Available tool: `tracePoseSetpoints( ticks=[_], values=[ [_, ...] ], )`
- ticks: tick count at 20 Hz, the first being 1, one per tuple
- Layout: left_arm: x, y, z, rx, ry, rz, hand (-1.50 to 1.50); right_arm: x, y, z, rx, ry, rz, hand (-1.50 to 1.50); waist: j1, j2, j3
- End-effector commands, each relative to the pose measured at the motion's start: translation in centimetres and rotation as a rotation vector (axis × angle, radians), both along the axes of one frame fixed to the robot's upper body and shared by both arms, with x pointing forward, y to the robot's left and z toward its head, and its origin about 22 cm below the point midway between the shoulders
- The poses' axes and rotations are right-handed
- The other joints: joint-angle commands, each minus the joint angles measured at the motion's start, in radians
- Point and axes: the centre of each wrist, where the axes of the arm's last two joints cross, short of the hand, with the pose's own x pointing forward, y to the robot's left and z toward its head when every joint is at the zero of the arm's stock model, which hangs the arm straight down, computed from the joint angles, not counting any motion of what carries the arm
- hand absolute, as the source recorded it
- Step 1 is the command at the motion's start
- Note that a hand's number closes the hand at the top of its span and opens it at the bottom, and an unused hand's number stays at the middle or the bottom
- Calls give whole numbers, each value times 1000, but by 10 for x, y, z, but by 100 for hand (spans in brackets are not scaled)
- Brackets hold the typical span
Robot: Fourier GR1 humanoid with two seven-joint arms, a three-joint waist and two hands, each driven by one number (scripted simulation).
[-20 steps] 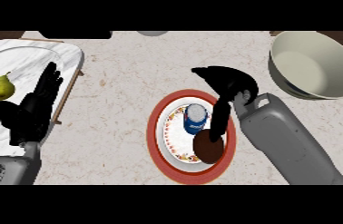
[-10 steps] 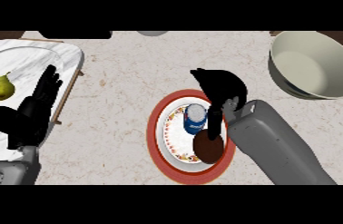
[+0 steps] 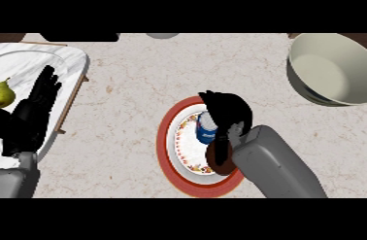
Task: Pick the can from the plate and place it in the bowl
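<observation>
The can [image 3: 207, 131] stands upright on the red-rimmed plate [image 3: 172, 159], a little toward 1 o'clock of the plate's middle, its blue side showing below a pale top. It looks like a small metal tin: stiff, probably light, with a smooth, slippery wall, so it should take a squeeze without denting but could slide or tip if caught only near the top. The best hold is likely across the middle of its round body, fingers on one side and thumb opposite.

The right hand [image 3: 228, 110] sits directly over it from 1 o'clock, fingers curled down over the can's upper part and hiding much of it; it appears to be closing on the brown-topped cup beside the can, though the contact itself is covered.

The bowl [image 3: 326, 69], pale and deep, lies well apart at 2 o'clock from the plate, on the table [image 3: 129, 88].

At 9 o'clock the left hand [image 3: 32, 115] rests open, fingers straight, over a white tray [image 3: 64, 57] holding a pear [image 3: 6, 92].
</observation>
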Motion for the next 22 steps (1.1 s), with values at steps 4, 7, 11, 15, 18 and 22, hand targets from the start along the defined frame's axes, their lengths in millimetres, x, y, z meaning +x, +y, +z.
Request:
tracePoseSetpoints(
  ticks=[4, 7, 11, 15, 18, 22],
  values=[
    [10, -7, 6, -15, 0, 1, 0, -7, 4, -19, -37, -2, -50, -150, -1, 0, 0],
    [-4, 6, 13, -6, -12, -20, 0, 6, 7, -29, -34, -9, -59, -150, 5, 0, 0],
    [1, 4, -15, 10, -2, 0, 0, 22, 10, -27, -49, 20, -49, -150, 4, 2, 0],
    [-10, 7, -9, 5, 17, -32, 0, 15, 16, -49, 33, 75, -42, 150, 8, 1, 0],
    [-4, 13, 5, 6, -17, -4, 0, 19, 17, -48, 39, 44, 10, 150, 5, 1, 0],
    [-7, -5, -1, -4, -12, 6, 0, 23, -2, -62, 61, 25, 15, 150, 4, 0, 0]
  ],
)
